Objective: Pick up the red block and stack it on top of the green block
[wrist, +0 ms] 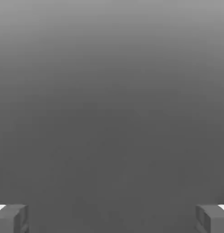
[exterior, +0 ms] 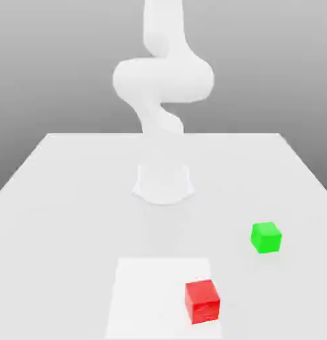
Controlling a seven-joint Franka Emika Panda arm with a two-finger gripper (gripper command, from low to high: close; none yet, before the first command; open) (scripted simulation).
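Note:
The red block [exterior: 202,301] sits on the white table [exterior: 60,199] near its front edge, a little to the exterior view's right of centre. The green block [exterior: 266,237] rests farther back and to the right, about a block's width or more apart from the red one. My arm [exterior: 163,80] rises from its base [exterior: 163,182] at the middle of the table and curls upward out of the picture. In the hand view my gripper [wrist: 112,218] is open, its two grey fingertips [wrist: 13,218] far apart with nothing between them, facing a plain grey backdrop.
A brighter white square patch [exterior: 146,292] lies on the table at the front centre, and the red block stands on its right part. The table's far edge [exterior: 163,135] runs behind the arm's base.

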